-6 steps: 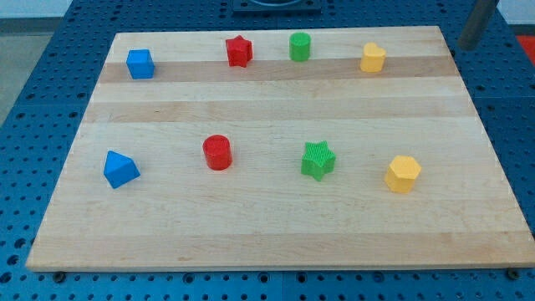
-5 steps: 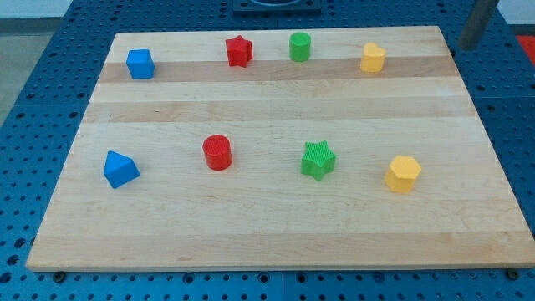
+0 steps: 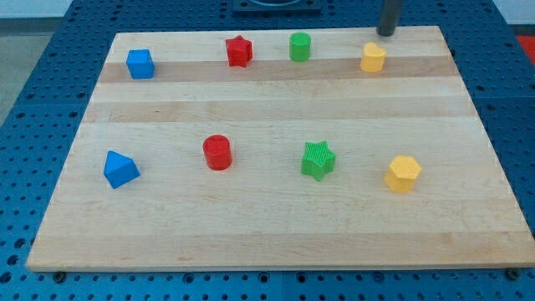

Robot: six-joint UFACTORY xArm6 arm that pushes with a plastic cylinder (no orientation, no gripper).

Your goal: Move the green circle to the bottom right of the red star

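The green circle [image 3: 300, 47] stands near the board's top edge, just right of the red star [image 3: 239, 51]. My tip [image 3: 386, 33] rests at the top edge of the board, to the right of the green circle and just above the yellow block [image 3: 373, 58]. The tip touches no block.
A blue cube [image 3: 140, 63] sits at the top left. Across the lower half lie a blue block [image 3: 120, 170], a red cylinder [image 3: 217, 153], a green star [image 3: 318, 160] and a yellow hexagon [image 3: 403, 174]. The wooden board [image 3: 267, 242] lies on a blue perforated table.
My tip has moved left from beyond the board's top right corner to the top edge above the yellow block. No block has moved.
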